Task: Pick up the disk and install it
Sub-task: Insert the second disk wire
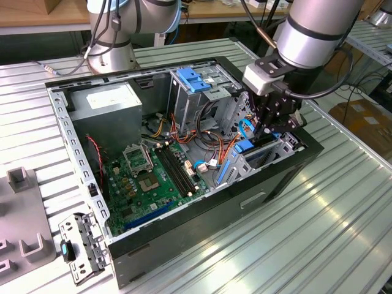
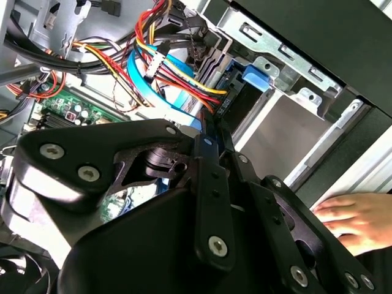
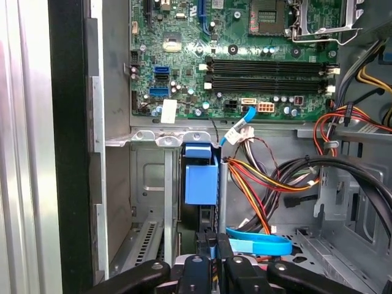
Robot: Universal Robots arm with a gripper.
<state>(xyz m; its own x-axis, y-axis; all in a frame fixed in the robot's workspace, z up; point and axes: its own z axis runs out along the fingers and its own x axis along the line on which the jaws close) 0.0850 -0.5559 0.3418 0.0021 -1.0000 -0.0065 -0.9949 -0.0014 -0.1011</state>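
The disk (image 1: 262,144) stands on edge in the drive bay at the front corner of the open computer case (image 1: 257,196), on the exterior view's right. Its light-blue carrier (image 3: 201,177) shows edge-on in the first wrist view. In the second wrist view the carrier's blue tab (image 2: 256,78) sits against the bay's metal frame. My gripper (image 1: 267,130) hangs straight down over the bay. Its fingers (image 3: 205,254) are drawn close together on the disk's upper edge. The black linkage (image 2: 184,202) hides most of the disk.
Coloured cables (image 1: 202,131) run beside the bay, with the motherboard (image 1: 150,174) beyond. A tall grey cage with a blue bracket (image 1: 193,79) stands behind. A hand (image 2: 358,220) rests outside the case wall. A loose metal bracket (image 1: 82,245) lies on the ribbed table.
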